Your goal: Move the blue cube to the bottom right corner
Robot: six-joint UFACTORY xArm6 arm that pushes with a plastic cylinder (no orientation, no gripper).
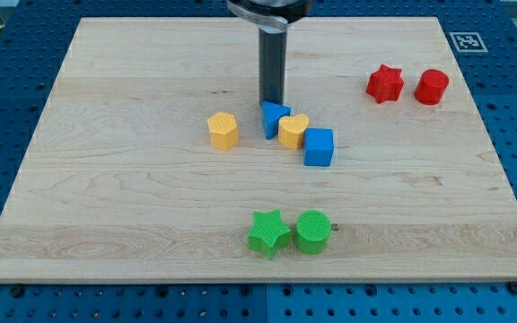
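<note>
**Rod tip behind the blue cluster at mid-board**

The arm ends in a bare rod with nothing held; my tip (271, 100) sits just above the blue triangular block (273, 118), at its top edge. The blue cube (319, 147) lies near the board's centre, touching the yellow heart (293, 131) on its left. A yellow hexagonal block (223, 130) stands apart to the view's left. Red star (384, 83) and red cylinder (432, 86) sit upper right; green star (268, 232) and green cylinder (312, 231) sit low on the wooden board (106, 197)

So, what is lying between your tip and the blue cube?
In the camera view, a blue triangular block and a yellow heart block lie between my tip and the blue cube.
</note>
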